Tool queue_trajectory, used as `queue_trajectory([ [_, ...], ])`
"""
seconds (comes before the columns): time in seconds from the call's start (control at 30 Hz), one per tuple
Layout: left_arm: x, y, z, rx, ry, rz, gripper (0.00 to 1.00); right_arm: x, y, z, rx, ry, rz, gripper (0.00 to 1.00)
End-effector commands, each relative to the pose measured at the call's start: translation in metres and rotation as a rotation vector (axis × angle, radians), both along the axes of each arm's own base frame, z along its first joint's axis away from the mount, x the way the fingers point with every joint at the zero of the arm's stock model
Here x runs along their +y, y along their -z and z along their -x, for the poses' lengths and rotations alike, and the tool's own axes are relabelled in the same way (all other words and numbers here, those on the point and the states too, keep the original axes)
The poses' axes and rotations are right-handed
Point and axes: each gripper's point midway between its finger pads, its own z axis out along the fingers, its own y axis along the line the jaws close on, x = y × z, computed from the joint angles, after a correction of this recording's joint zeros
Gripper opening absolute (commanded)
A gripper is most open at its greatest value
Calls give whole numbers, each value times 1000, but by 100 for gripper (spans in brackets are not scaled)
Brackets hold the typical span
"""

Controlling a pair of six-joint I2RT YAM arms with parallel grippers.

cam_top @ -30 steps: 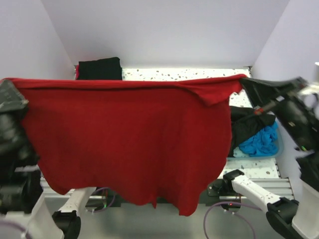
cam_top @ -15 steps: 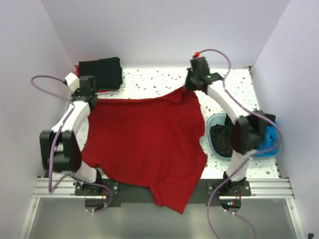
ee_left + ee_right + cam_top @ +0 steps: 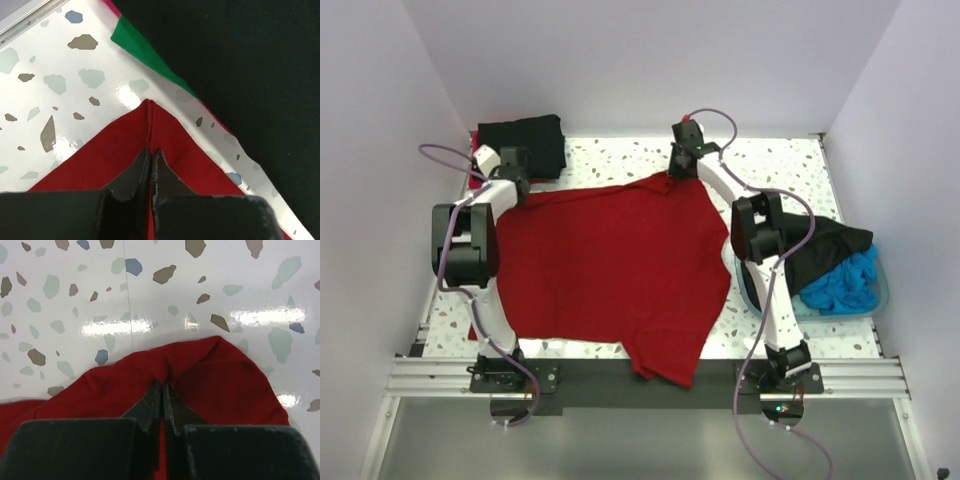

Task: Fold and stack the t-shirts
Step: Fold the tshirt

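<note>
Seen from overhead, a dark red cotton t-shirt point(image 3: 610, 260) lies spread flat over the white speckled table point(image 3: 770, 165). It fills the middle of the frame, and its lower hem hangs over the near edge at bottom centre. The left gripper point(image 3: 518, 193) sits at the shirt's upper left corner and the right gripper point(image 3: 672, 175) at its upper right corner. A folded black t-shirt point(image 3: 525, 140) rests in the upper left. At the right edge a translucent teal plastic basin point(image 3: 876, 300) holds a crumpled blue t-shirt point(image 3: 840, 285) and a black garment point(image 3: 825, 245). In the left wrist view that claw is pinched tight on a pointed corner of red fabric, near a green shirt edge point(image 3: 145, 55) showing beneath the black one. In the right wrist view the claw is clamped fully on a rounded fold of red cloth lying on the table.
</note>
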Motion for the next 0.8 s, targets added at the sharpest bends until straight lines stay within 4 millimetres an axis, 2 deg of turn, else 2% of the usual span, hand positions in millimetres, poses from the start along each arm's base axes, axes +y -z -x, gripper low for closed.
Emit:
queue_trajectory([
  [0.0, 7, -35, -12, -124, -28, 1, 0, -5, -67, -6, -128, -16, -22, 0],
  [0.07, 5, -32, -3, -111, -24, 8, 0, -7, -74, 3, -119, -29, -19, 0],
  [0.17, 5, -44, 16, -124, -38, 11, 0, -14, -86, 28, -93, -52, -6, 0],
  [0.2, 6, -46, 19, -131, -36, 9, 0, -18, -88, 43, -77, -63, -5, 0],
  [0.27, 5, -51, 31, -132, -35, 6, 0, -21, -89, 57, -57, -77, -4, 0],
  [0.3, 6, -49, 37, -115, -38, 6, 0, -24, -79, 69, -24, -90, 0, 0],
  [0.33, 6, -51, 40, -115, -39, 5, 0, -24, -91, 78, -33, -98, -11, 0],
  [0.37, 7, -52, 46, -115, -40, 5, 0, -25, -93, 85, -29, -101, -14, 0],
  [0.4, 7, -51, 49, -107, -39, 2, 0, -30, -82, 96, 1, -98, -8, 0],
  [0.43, 9, -52, 53, -100, -45, 1, 0, -29, -86, 109, 5, -115, -20, 0],
  [0.5, 12, -49, 60, -74, -55, 3, 0, -31, -87, 120, 16, -120, -24, 0],
  [0.53, 11, -46, 63, -62, -52, 6, 0, -31, -99, 127, -4, -126, -33, 0],
  [0.6, 12, -45, 67, -53, -53, 9, 0, -33, -92, 143, 19, -128, -21, 0],
  [0.63, 11, -43, 70, -46, -46, 18, 0, -28, -100, 151, 6, -142, -26, 0],
  [0.67, 13, -44, 72, -44, -47, 20, 0, -28, -92, 161, 28, -144, -24, 0],
  [0.77, 13, -42, 79, -25, -41, 24, 0, -23, -87, 184, 47, -146, -20, 0],
])
